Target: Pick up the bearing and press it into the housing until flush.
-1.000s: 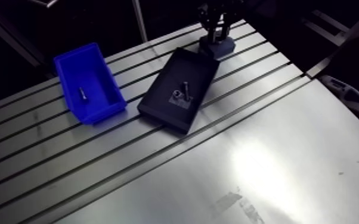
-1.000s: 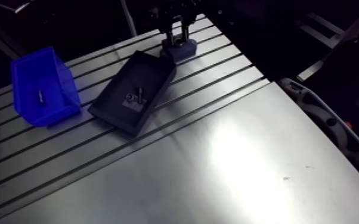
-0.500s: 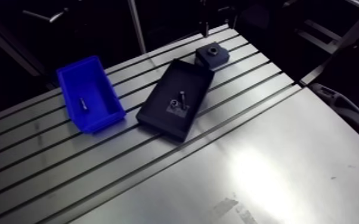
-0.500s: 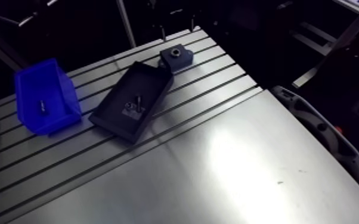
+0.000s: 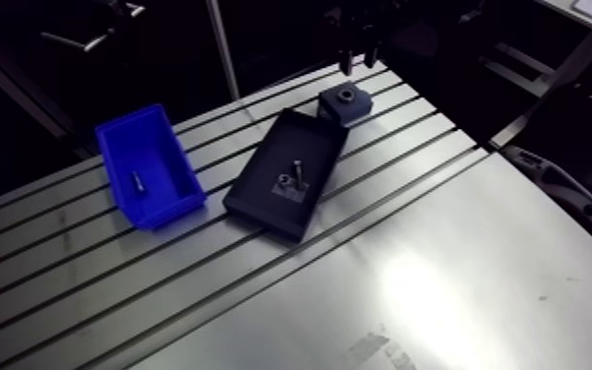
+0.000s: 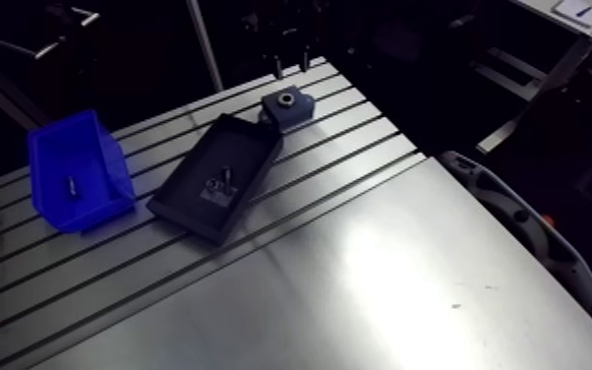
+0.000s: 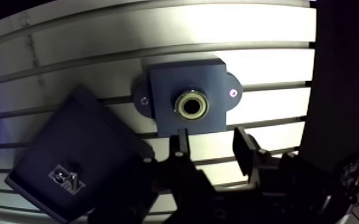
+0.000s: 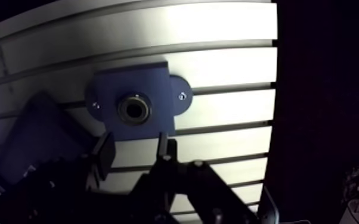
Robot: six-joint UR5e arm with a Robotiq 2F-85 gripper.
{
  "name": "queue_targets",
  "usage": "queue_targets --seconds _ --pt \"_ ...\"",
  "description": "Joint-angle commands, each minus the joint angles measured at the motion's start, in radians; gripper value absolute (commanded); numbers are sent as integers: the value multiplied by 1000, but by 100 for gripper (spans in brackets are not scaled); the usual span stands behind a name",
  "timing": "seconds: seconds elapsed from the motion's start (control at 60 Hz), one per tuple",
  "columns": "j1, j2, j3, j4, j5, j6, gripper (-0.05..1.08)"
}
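Blue housing: found bearing in its bore, end effector spread and empty above; feared cocked, proud seating from off-centre pressing.

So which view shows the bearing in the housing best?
The wrist view: the bearing shows as a clear ring in the housing, just ahead of the open gripper. The arm view shows it only as a tiny ring on the far housing; flushness cannot be judged there.
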Motion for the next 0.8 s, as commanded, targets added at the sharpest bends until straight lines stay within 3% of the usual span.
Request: queue_targets --seconds 0.017,0.233,0.45,0.8 --pt "-5 4 10 -1 7 -27 104" --pt "-5 13 13 -1 50 -24 107" --pt "-3 30 25 -72 43 -25 107" --pt "-3 44 29 -76 41 -27 107"
